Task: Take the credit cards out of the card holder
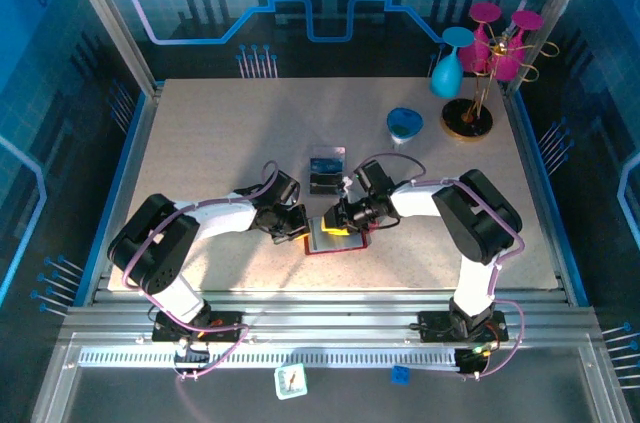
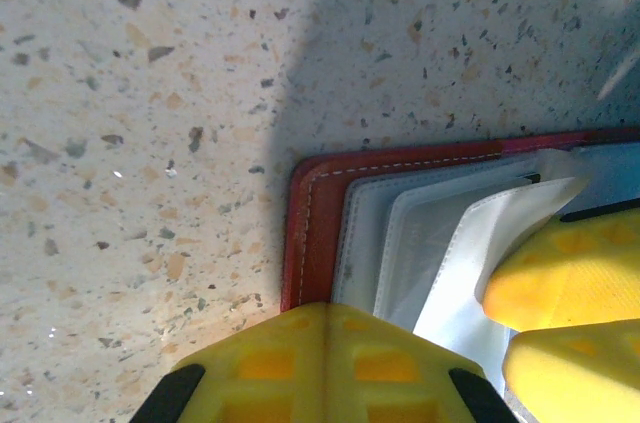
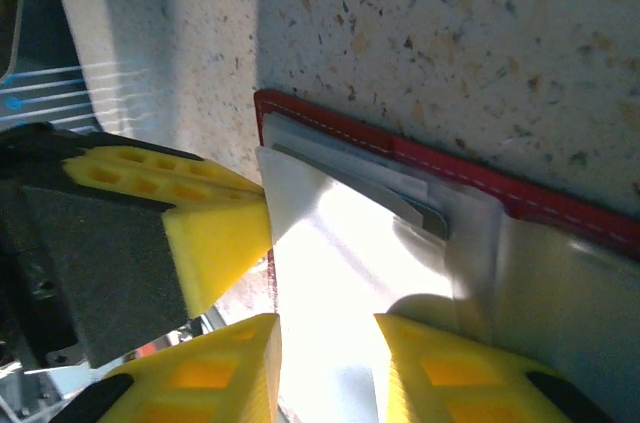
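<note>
The small red folding wallet (image 1: 340, 249) lies open and flat on the speckled table (image 1: 220, 143), near its front edge and about midway across. Seen close, the wallet's (image 2: 300, 243) (image 3: 480, 179) rounded corner carries pale stitching along the rim. Its pale translucent pockets (image 2: 430, 233) (image 3: 330, 243) sit layered inside, the top one lifted off the rest. Just beyond the wallet a small black and clear box stands open.
</note>
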